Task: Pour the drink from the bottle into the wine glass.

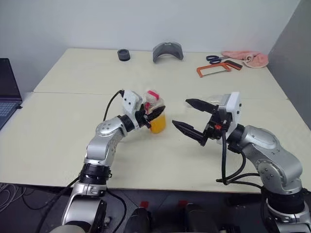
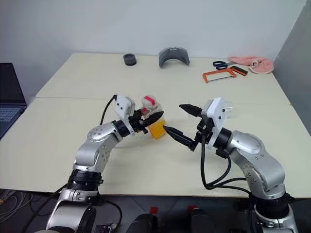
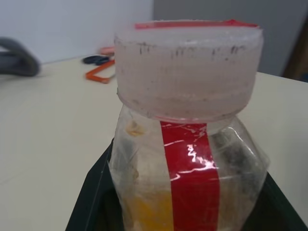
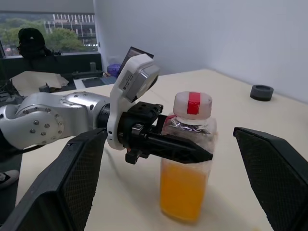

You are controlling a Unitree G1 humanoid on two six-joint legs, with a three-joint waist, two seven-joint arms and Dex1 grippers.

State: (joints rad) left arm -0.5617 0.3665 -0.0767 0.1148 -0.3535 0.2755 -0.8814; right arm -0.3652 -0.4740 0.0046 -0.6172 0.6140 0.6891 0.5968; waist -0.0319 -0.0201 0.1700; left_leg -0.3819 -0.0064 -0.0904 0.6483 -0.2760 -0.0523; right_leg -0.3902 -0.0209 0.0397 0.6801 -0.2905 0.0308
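Gripping the bottle (image 4: 188,159) around its upper body, the left tool (image 1: 154,116) is holding it upright above the bench (image 1: 58,131), cap on, orange drink (image 4: 184,192) filling its lower half. Just beside it, the right tool (image 1: 187,116) is hovering with fingers spread wide, holding nothing.

bottle (image 1: 156,116) above table (image 1: 58,131), between left gripper (image 1: 154,114) and right gripper (image 1: 187,115).

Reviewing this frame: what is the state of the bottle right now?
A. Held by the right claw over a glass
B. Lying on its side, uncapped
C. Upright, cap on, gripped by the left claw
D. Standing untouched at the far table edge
C: the bottle is upright with its cap on, the left claw shut around it, while the right claw waits open beside it.
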